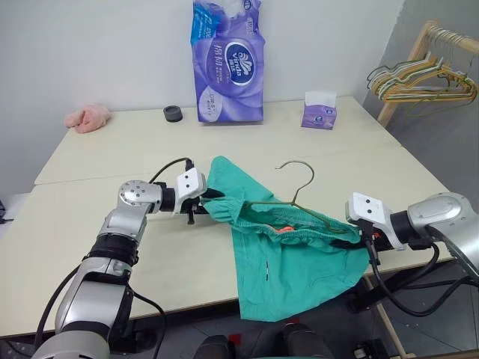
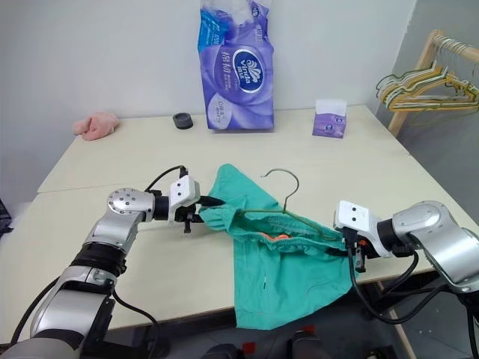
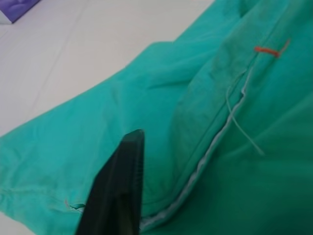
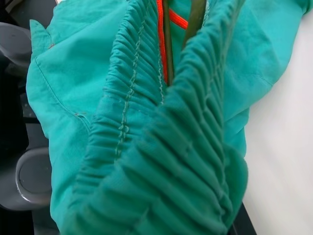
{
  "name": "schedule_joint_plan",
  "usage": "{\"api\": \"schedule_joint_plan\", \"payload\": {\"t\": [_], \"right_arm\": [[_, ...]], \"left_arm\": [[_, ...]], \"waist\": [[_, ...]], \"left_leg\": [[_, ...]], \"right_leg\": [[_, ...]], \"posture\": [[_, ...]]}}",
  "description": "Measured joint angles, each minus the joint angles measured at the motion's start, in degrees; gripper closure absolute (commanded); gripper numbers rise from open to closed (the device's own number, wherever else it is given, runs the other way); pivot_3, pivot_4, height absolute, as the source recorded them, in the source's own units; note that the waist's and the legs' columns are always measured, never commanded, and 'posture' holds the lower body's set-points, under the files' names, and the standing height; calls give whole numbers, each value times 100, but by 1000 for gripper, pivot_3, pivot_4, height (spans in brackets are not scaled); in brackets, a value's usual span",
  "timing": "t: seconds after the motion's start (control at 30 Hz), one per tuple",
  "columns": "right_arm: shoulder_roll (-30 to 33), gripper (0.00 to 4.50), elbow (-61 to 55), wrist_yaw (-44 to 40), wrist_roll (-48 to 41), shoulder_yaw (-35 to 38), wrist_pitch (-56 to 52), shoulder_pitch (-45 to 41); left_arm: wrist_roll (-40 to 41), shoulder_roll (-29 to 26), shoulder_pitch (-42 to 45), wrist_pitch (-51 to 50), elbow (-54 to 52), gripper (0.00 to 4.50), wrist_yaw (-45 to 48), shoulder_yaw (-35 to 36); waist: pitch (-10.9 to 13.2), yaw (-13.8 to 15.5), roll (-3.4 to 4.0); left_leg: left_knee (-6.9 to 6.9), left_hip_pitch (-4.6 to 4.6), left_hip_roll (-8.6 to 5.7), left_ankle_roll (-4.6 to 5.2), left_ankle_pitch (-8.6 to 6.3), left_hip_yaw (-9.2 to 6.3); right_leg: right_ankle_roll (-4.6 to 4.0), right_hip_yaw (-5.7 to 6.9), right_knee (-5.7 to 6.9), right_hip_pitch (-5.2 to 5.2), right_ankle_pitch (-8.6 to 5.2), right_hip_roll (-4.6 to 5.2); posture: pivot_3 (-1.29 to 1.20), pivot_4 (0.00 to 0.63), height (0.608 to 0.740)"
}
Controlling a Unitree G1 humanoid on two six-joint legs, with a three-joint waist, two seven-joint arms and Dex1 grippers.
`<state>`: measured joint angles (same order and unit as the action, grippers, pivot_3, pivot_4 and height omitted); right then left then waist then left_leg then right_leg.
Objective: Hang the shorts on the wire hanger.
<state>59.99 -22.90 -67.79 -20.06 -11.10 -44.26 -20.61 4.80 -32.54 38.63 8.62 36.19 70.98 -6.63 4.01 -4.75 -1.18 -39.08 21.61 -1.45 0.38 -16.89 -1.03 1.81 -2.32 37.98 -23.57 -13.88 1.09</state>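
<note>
You're mid-threading: the hanger (image 1: 299,203) already sits inside the waistband of the shorts (image 1: 288,258), hook poking up; the right gripper (image 1: 368,241) is pinched on the waistband's end at the table's (image 1: 112,157) front edge; the left gripper (image 1: 202,203) is at the other end, whether gripping I can't tell. Next I'd judge you need the band settled over the wire. The shorts look teal, gathered, half draped off the front edge.

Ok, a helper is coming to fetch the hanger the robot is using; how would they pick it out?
On the table, look at the green shorts at the near edge. The wire hanger sits with its arms inside their waistband, its hook poking out on the far side. It is one thin olive wire, unlike the pale bundle of hangers on the wooden rack.
</note>
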Motion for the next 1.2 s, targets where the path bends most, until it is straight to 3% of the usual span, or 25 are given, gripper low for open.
{"api": "schedule_joint_plan", "payload": {"t": [0.1, 0.27, 0.37, 0.47, 0.67, 0.8, 1.03, 1.2], "right_arm": [[-66, 4500, -68, 124, -151, 148, -149, 14], [-357, 4500, -248, 558, -561, 609, -766, 293], [-720, 4500, -403, 1083, -993, 1245, -1607, 572], [-1248, 4500, -588, 1670, -1462, 1978, -2578, 669], [-2950, 4500, -1206, 3172, -1749, 3990, -4503, 1124], [-3558, 4500, -1632, 4115, -1941, 4916, -4780, 1747], [-4319, 4500, -2094, 5936, -2531, 5946, -4782, 1606], [-4269, 4500, -2041, 7732, -3291, 6618, -4780, 1196]], "left_arm": [[228, 88, -5, -232, -141, 823, -307, 265], [583, -152, -39, -800, -426, 823, -752, 822], [666, -429, -29, -1042, -506, 823, -1015, 1144], [869, -356, -46, -1465, -970, 823, -1030, 1184], [1260, 694, -477, -2690, -2936, 823, -1169, 323], [1317, 1361, -540, -3439, -3893, 823, -1569, -405], [1471, 2073, 89, -3810, -4094, 823, -1838, -658], [1299, 2341, 547, -3381, -3776, 823, -1761, -968]], "waist": [[0, -3, 0], [1, -18, -1], [2, -15, -1], [4, 46, -3], [8, 164, 1], [46, 2, 53], [92, -462, 99], [122, -736, 138]], "left_leg": [[0, 0, 0, 0, 0, -1], [2, -1, 2, 0, 0, -4], [3, 0, 3, -1, 0, -7], [-1, 3, -3, -1, 0, -11], [-1, 9, -5, 0, -1, -21], [0, 6, -5, 1, -1, -3], [17, -10, 4, 4, -3, 9], [15, 4, -6, 33, -20, 20]], "right_leg": [[0, 0, 1, 0, 0, 0], [0, 1, 2, -2, 0, 0], [0, 2, 2, -1, 0, 1], [2, 5, 0, 3, 2, 10], [4, 9, -4, 8, 4, 11], [6, -10, 5, 2, 3, 4], [46, -29, -5, 29, -38, -54], [57, -45, -27, 30, -45, -51]], "posture": [[-144, 37, 740], [-154, 55, 740], [-166, 67, 740], [-182, 80, 740], [-254, 117, 740], [-295, 127, 740], [-373, 135, 740], [-405, 138, 740]]}}
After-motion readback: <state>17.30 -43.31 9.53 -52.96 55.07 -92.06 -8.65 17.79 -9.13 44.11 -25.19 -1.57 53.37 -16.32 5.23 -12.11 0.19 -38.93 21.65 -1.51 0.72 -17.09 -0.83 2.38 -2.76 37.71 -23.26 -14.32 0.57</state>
